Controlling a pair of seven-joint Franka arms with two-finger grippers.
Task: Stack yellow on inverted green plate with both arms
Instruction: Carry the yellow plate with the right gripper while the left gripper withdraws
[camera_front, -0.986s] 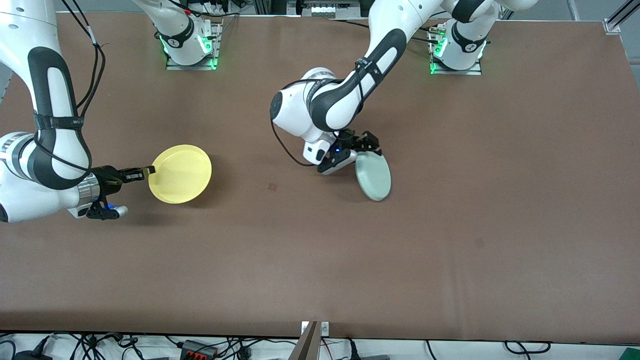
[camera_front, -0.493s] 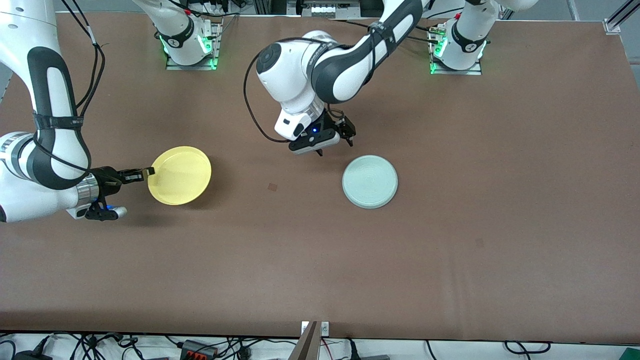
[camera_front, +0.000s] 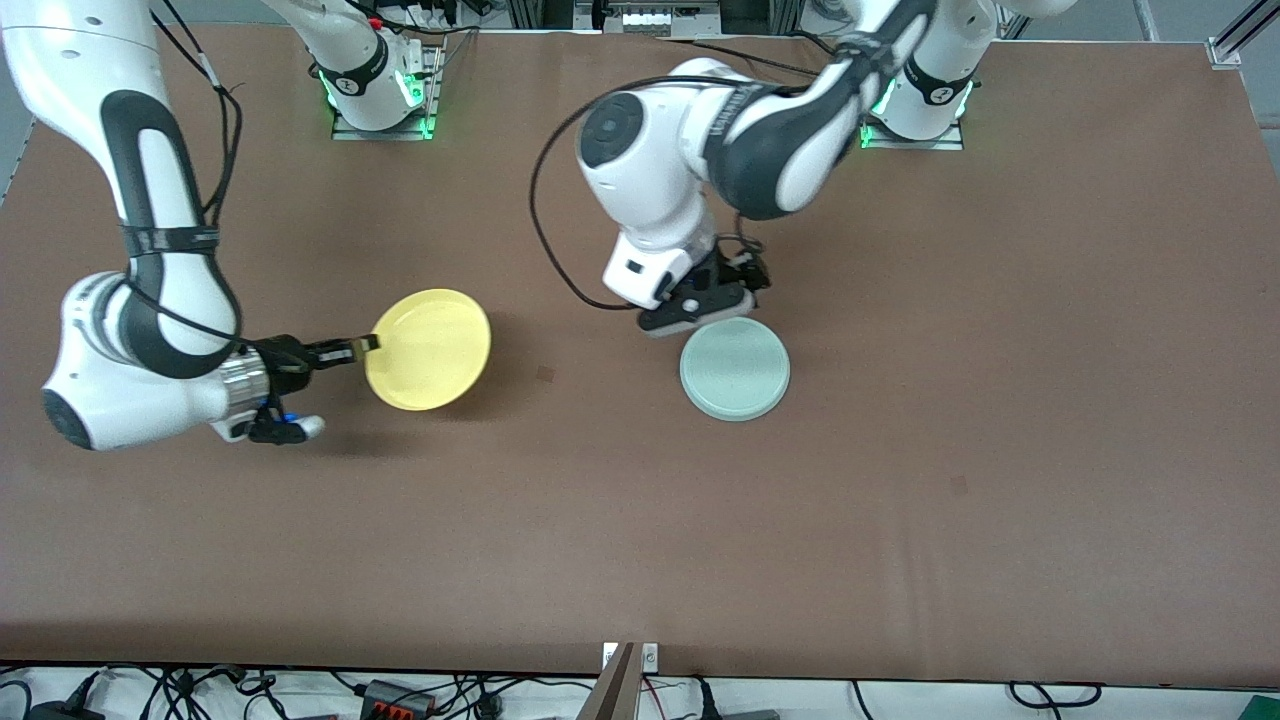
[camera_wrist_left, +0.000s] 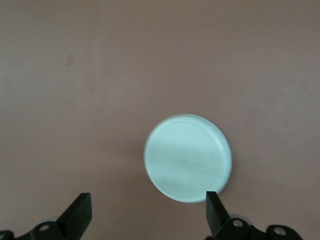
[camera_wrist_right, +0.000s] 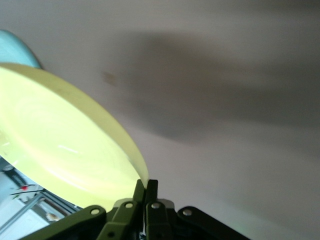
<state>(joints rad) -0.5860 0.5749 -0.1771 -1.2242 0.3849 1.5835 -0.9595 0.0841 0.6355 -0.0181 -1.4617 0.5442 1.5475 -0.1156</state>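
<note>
The green plate (camera_front: 735, 368) lies upside down on the brown table near its middle; it also shows in the left wrist view (camera_wrist_left: 188, 157). My left gripper (camera_front: 722, 292) hangs open and empty high over the plate's edge that faces the robot bases; in the left wrist view (camera_wrist_left: 146, 214) its fingers stand wide apart. My right gripper (camera_front: 362, 346) is shut on the rim of the yellow plate (camera_front: 428, 349) and holds it up, slightly tilted, over the table toward the right arm's end. In the right wrist view the gripper (camera_wrist_right: 146, 186) pinches the yellow plate's (camera_wrist_right: 60, 145) rim.
A small dark mark (camera_front: 544, 374) lies on the table between the two plates. The arm bases (camera_front: 380, 80) stand along the table's edge farthest from the front camera. Cables hang past the edge nearest to the front camera.
The left gripper let go of the green plate, which dropped flat and inverted; the gripper rose, then went higher still. The right arm carried the yellow plate toward the green one.
</note>
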